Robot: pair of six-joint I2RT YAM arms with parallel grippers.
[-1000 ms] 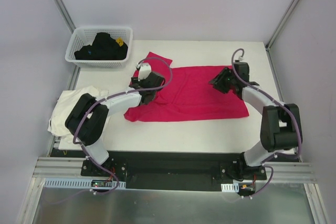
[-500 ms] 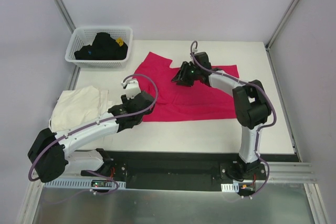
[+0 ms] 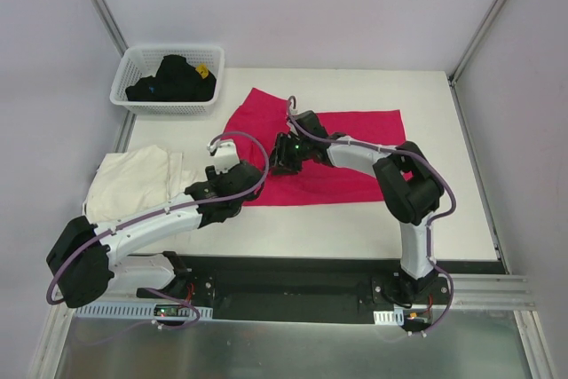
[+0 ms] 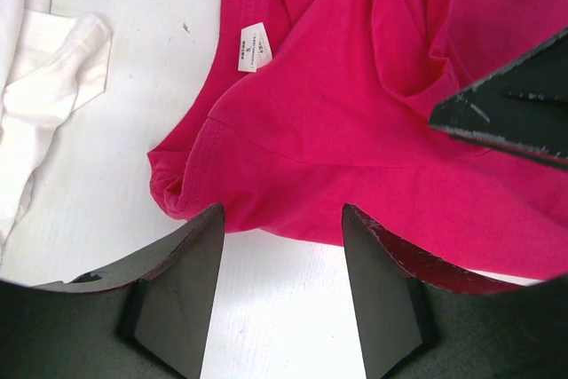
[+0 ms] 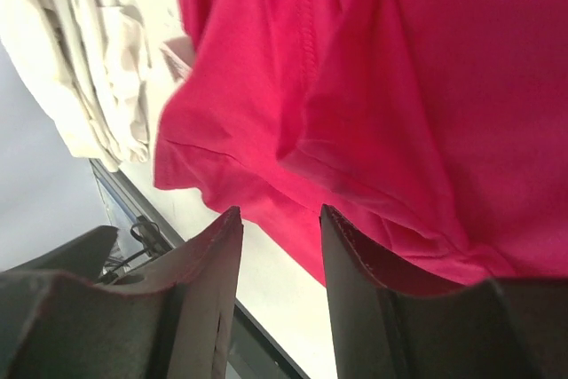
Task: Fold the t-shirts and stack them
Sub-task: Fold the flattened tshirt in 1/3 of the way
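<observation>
Lettering on the white neck label (image 4: 253,46) of your bright magenta-red cloth t-shirt (image 3: 355,153), lying on the white table (image 3: 444,210) beside the cream-white t-shirt (image 3: 133,179), is illegibly small, while left gripper (image 4: 282,246) and right gripper (image 5: 280,246) hover over its left end, jaws apart, empty.

The white table (image 3: 355,219) carries three things. The magenta t-shirt (image 3: 355,126) lies spread across the table's middle. Most of it is flat, one sleeve sticks out toward the far edge at its left end, and its near-left corner is rumpled into soft folds, with the white neck label facing up close by. To the left of the magenta t-shirt and not touching it, the cream t-shirt (image 3: 133,179) lies folded at the table's left edge. Beyond the magenta t-shirt's far-left corner, a white lattice basket (image 3: 164,106) sits at the table's far-left corner.
</observation>
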